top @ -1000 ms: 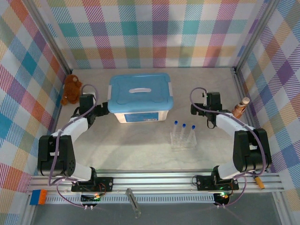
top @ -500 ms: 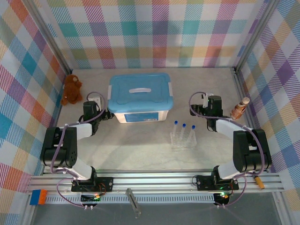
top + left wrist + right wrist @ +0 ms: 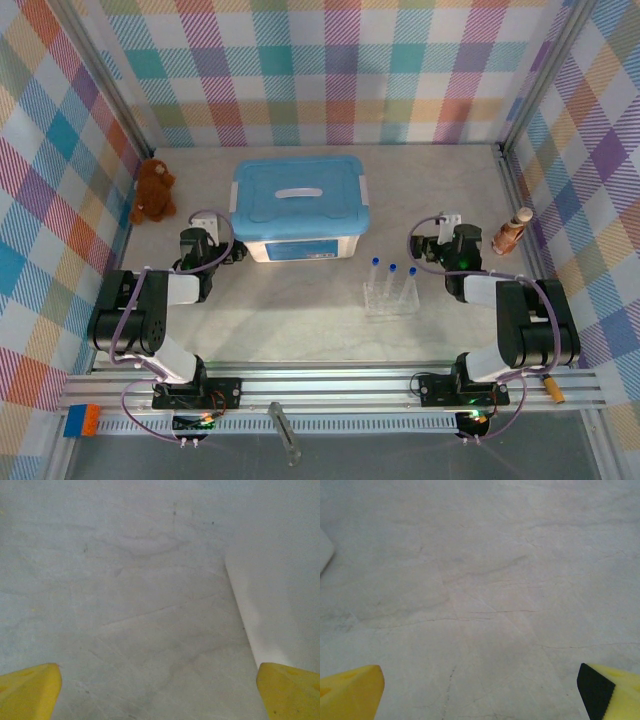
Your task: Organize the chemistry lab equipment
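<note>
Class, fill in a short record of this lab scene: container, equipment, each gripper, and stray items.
container: blue-lidded storage box, lid on, far centre of table
equipment: three blue-capped test tubes upright in clear rack, right of centre
left gripper: open, empty, by container's left side
right gripper: open, empty, over bare table
stray items: teddy bear far left; brown bottle-shaped object far right

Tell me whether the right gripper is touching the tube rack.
Apart. The top view shows bare table between the right gripper and the tube rack; in the right wrist view its open jaws frame the same bare surface.
</note>
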You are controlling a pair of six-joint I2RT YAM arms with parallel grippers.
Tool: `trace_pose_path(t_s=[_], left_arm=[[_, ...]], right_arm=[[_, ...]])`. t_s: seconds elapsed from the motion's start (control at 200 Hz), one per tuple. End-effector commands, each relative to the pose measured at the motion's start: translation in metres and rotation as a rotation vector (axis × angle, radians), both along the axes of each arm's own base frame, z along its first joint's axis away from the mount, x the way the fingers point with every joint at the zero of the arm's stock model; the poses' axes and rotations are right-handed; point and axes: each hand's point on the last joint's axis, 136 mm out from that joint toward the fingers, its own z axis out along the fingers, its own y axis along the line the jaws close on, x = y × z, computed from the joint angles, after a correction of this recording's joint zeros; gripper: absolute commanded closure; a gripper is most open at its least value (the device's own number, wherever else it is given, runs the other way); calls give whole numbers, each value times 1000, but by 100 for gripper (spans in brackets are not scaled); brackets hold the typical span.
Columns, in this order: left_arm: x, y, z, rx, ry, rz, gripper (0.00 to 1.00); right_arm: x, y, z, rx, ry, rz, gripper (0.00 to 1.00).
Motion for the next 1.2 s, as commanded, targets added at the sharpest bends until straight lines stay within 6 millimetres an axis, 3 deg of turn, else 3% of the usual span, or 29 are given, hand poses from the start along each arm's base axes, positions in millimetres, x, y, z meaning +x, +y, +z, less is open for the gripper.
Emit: trace_pose_path(t_s=[0.0,0.305,1.195], left_arm=[[0,-5,17,41,-134,-11,0],[4,2,15,67,-107,48,0],[4,2,16,69,-109,49,0]], right_arm=[[8,3,19,6,-130,33,1],[15,-12,12,26,-96,-43,1],[15,-12,11,28,-93,-42,1]])
